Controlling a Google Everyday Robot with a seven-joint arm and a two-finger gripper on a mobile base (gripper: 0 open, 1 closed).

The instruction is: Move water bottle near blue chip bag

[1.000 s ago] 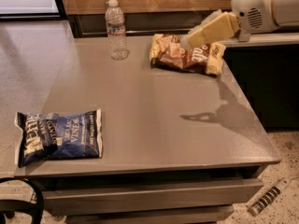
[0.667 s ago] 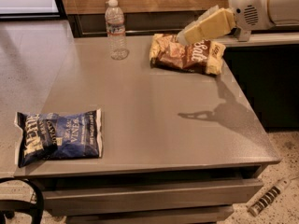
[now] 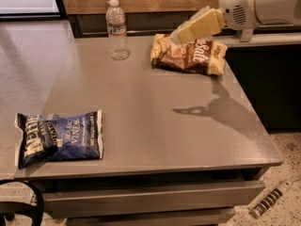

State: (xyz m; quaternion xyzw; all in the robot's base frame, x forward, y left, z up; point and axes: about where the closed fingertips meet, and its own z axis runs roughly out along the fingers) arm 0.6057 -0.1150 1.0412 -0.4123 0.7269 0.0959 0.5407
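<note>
The water bottle (image 3: 117,29) stands upright at the far edge of the grey table (image 3: 150,112), clear with a white cap. The blue chip bag (image 3: 59,137) lies flat at the front left corner, dark navy with white lettering. My gripper (image 3: 181,34) reaches in from the upper right on a white arm, its cream-coloured fingers hovering above the brown bag, to the right of the bottle and apart from it. It holds nothing that I can see.
A brown and cream bag marked "Salt" (image 3: 189,55) lies at the far right of the table, under the gripper. A dark counter (image 3: 273,74) runs along the right side. A drawer front (image 3: 150,197) sits below the table's front edge.
The gripper has moved to the left above the brown bag, toward the bottle. The bottle and both bags have not moved.
</note>
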